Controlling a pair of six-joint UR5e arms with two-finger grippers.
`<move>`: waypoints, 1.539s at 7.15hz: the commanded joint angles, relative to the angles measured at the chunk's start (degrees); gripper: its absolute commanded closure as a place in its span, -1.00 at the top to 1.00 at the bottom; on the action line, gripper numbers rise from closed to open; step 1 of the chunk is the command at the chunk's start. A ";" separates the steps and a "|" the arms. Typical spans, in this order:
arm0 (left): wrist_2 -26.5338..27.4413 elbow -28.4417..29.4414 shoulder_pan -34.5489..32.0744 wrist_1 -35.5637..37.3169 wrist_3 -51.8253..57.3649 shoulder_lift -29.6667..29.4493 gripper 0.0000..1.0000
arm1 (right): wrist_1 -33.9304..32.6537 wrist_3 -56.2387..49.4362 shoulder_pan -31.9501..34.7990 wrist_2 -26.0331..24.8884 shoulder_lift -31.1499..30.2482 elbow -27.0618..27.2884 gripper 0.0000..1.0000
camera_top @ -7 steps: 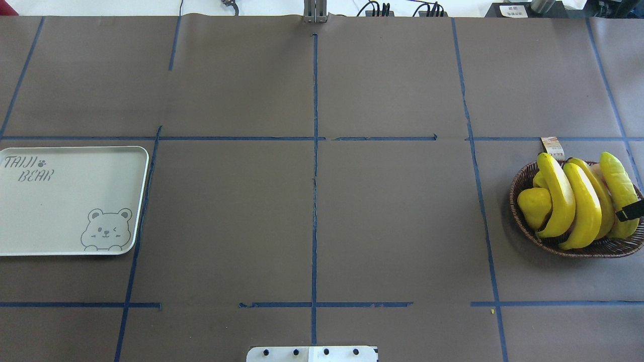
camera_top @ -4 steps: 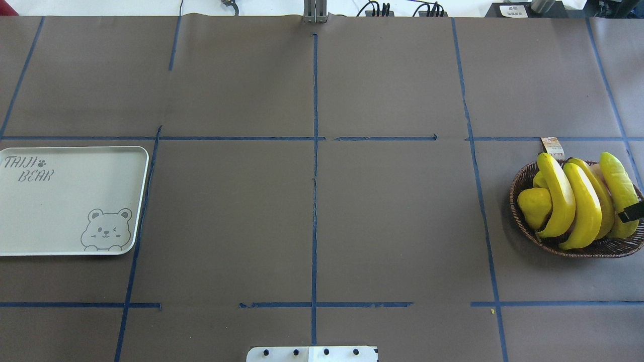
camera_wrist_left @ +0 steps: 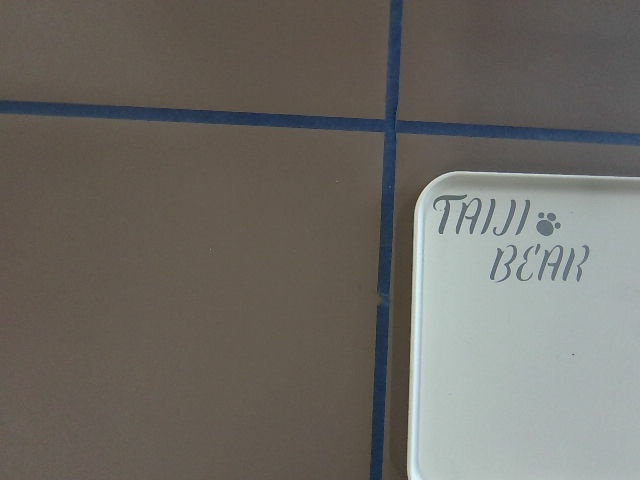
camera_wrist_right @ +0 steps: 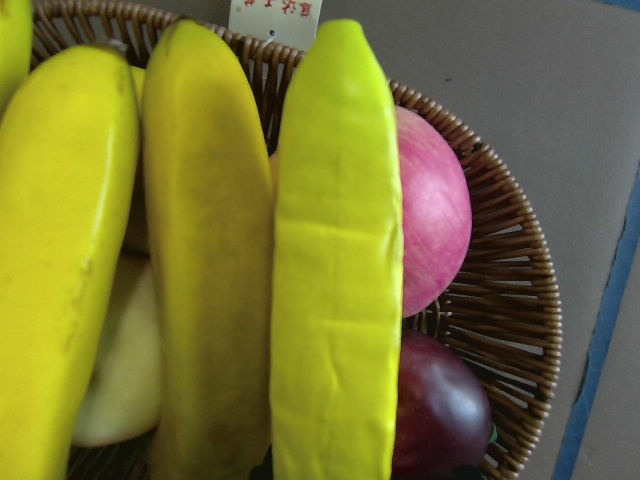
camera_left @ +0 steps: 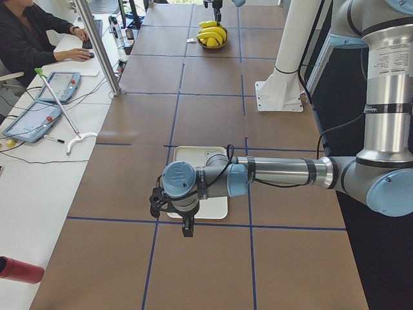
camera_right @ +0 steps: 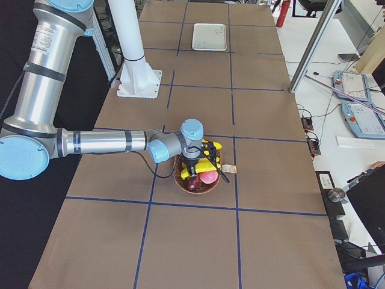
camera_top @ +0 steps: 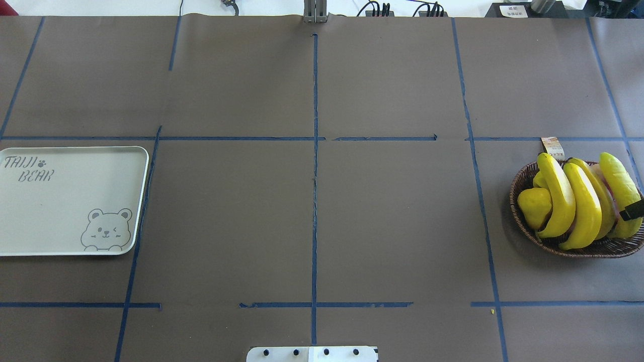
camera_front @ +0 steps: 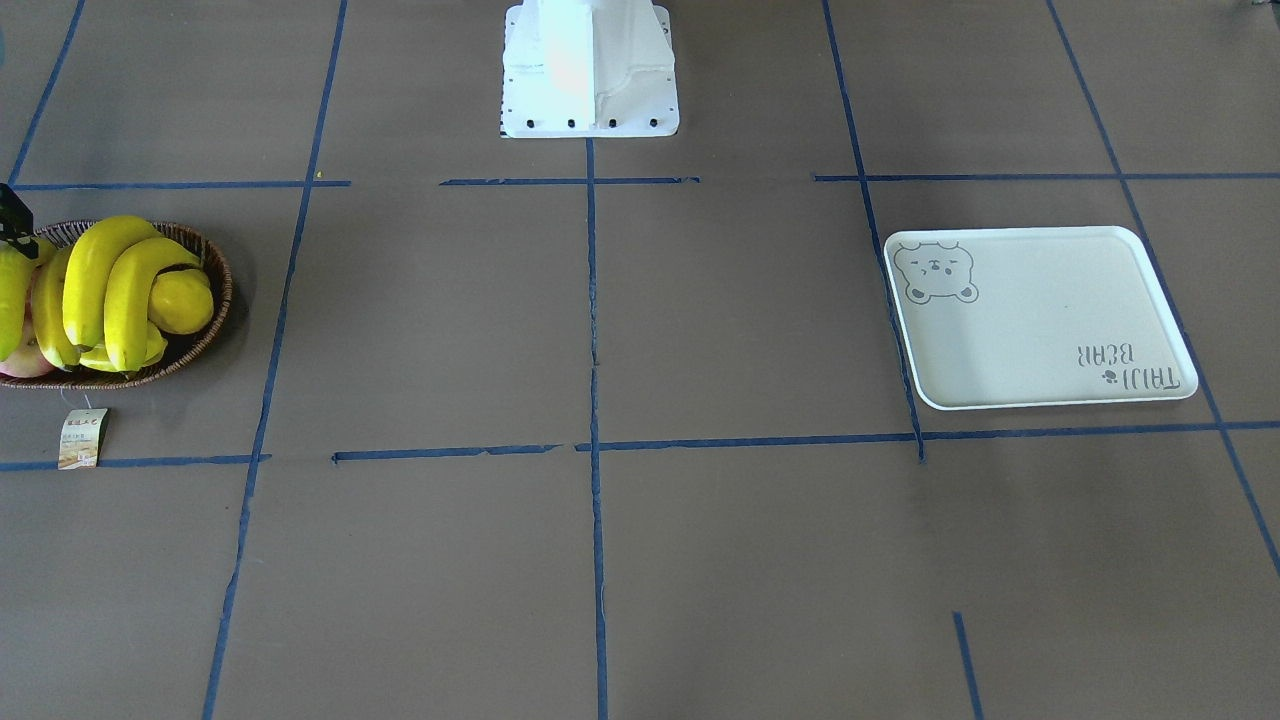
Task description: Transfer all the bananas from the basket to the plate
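Several yellow bananas lie side by side in the brown wicker basket at the table's right end. The right wrist view looks down on them from very close. Only a black tip of my right gripper shows, over the outermost banana; the gripper is partly open. The cream plate with a bear face lies bare at the left end. My left gripper hangs by the plate's outer edge; its state cannot be told.
The basket also holds a round yellow fruit, a pink apple and a dark purple fruit. Its paper tag lies on the table behind it. The robot's white base stands mid-table. A person sits at a side desk.
The black tip of the right gripper has drifted slightly toward the right edge. The outermost banana has shifted a little, baring more of the pink apple.
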 commanded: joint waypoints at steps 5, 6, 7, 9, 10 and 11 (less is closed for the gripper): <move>0.05 0.00 0.00 0.00 -0.09 -0.11 1.00 | -0.17 0.01 -0.99 -0.04 0.32 -0.16 0.32; 0.05 0.00 0.00 0.00 -0.09 -0.11 1.00 | -0.09 0.01 -1.16 -0.04 0.32 -0.16 0.18; 0.05 0.00 0.00 0.00 -0.09 -0.20 1.00 | -0.09 -0.16 -1.17 -0.04 0.32 -0.16 -0.42; -0.04 -0.26 0.00 -0.09 -1.13 -0.29 1.00 | 0.09 -0.69 -0.90 -0.04 -0.38 0.27 -0.98; -0.04 -0.52 0.00 0.00 -1.23 -0.29 1.00 | 0.09 -0.69 0.93 -0.13 -0.39 0.37 -1.00; -0.04 -0.61 0.00 -0.09 -1.93 -0.37 1.00 | 0.00 -1.13 3.90 -0.04 -0.47 0.54 -1.00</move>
